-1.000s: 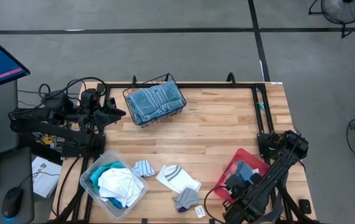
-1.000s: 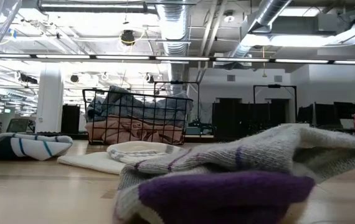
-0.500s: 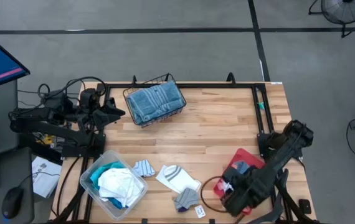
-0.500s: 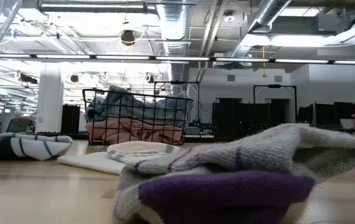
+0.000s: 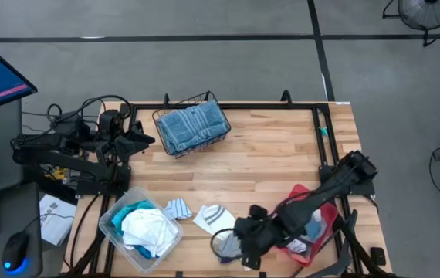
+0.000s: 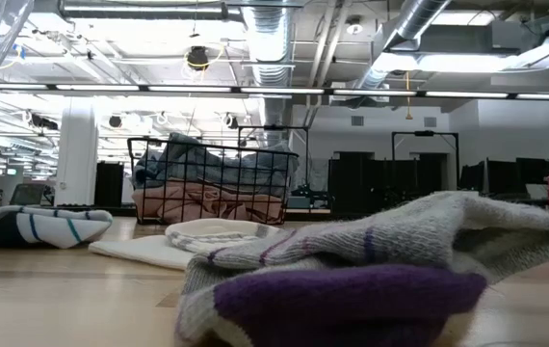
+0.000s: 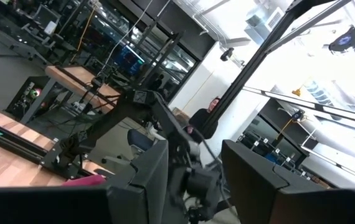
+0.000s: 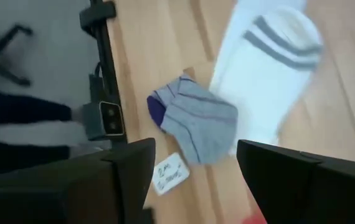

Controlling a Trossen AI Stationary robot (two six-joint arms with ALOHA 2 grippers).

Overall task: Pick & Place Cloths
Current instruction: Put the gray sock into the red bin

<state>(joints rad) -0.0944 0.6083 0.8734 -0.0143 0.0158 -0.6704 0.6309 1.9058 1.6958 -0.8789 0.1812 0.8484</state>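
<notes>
A grey sock with a purple toe (image 8: 193,121) lies flat on the table near its front edge; it fills the low view's foreground (image 6: 352,270). My right gripper (image 5: 234,242) hangs open well above it, fingers pointing steeply down, with nothing between them (image 8: 193,180). Beside it lies a white sock with grey stripes (image 5: 216,218), and a small striped cloth (image 5: 177,208) farther left. A grey-blue towel (image 5: 193,127) fills the black wire basket. My left gripper (image 7: 193,180) waits open at the table's far left (image 5: 135,139).
A clear bin (image 5: 112,224) at the near left holds white and turquoise cloths. The red tray (image 5: 301,193) under my right arm carries a few socks (image 5: 313,228). A small paper label (image 8: 168,171) lies by the grey sock. Bare wood spans the table's middle.
My right arm has swung from over the red tray toward the table's left edge, along the near side, and now stands above the grey sock. Its wrist has rolled and tipped on the way. The cloths on the table have stayed put.
</notes>
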